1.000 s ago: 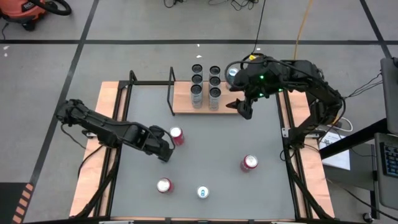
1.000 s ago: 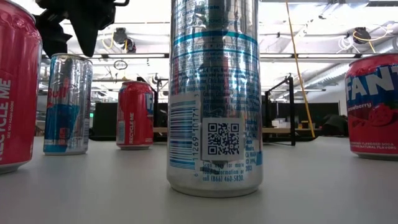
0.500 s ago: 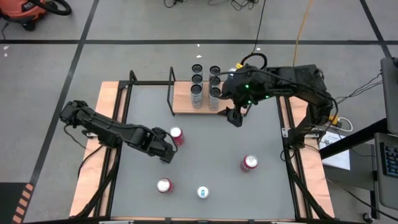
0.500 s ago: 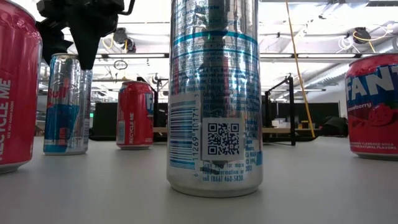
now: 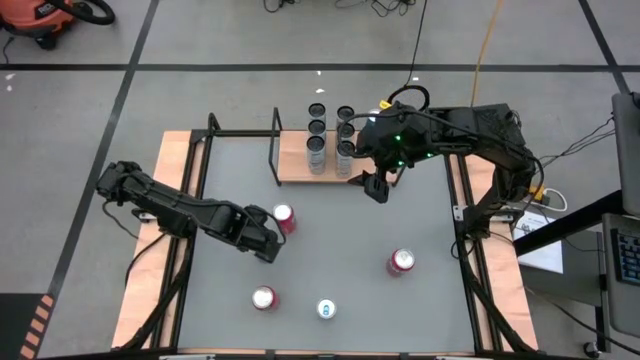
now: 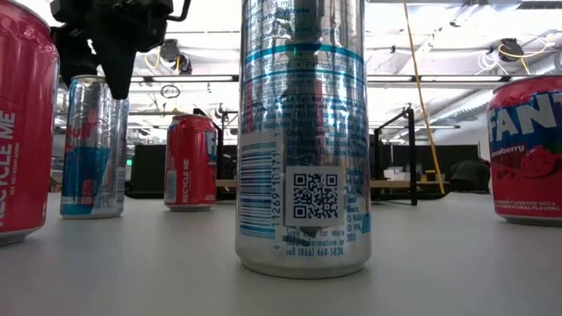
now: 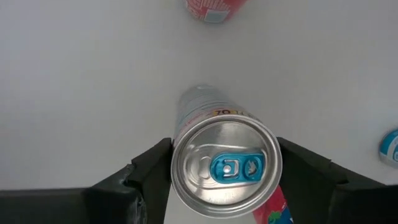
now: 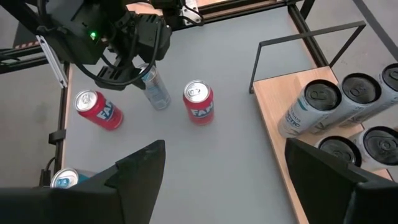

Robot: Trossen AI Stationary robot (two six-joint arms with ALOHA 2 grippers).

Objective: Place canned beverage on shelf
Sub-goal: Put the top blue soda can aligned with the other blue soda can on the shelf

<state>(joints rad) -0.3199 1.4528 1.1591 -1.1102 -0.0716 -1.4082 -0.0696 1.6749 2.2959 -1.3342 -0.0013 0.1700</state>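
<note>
Can (image 7: 225, 163), slim silver w/ a blue pull tab, stands upright on the grey surface (image 5: 330, 240), near the middle-left, just beside a red can (image 5: 284, 217) and well apart from the shelf (image 5: 292, 165). My left hand (image 5: 265, 240) sits over it from above, one side of the hand on each flank of the can. Whether I'm actually clamped on it yet I cannot tell; the lid hides the contact line from my wrist cam.

Handling, as I judge it: thin aluminium, so stiff enough when full, but the wall dents if I squeeze hard. Tab looks unopened, so prob. full and fairly heavy for its width. Smooth printed skin = slippery, and a tall narrow can tips easily. Best hold is across the body below the rim, approx. upper third, centred on the axis, firm but not crushing. Keep it vertical during the carry.

Shelf already carries six dark-topped cans (image 5: 331, 135) in two rows toward its left end; bare wood shows on the right part, so that's where I'd aim.

My right hand (image 5: 375, 188) hangs w/ its jaws wide apart and empty by the shelf's front edge. It could be in the way.
</note>
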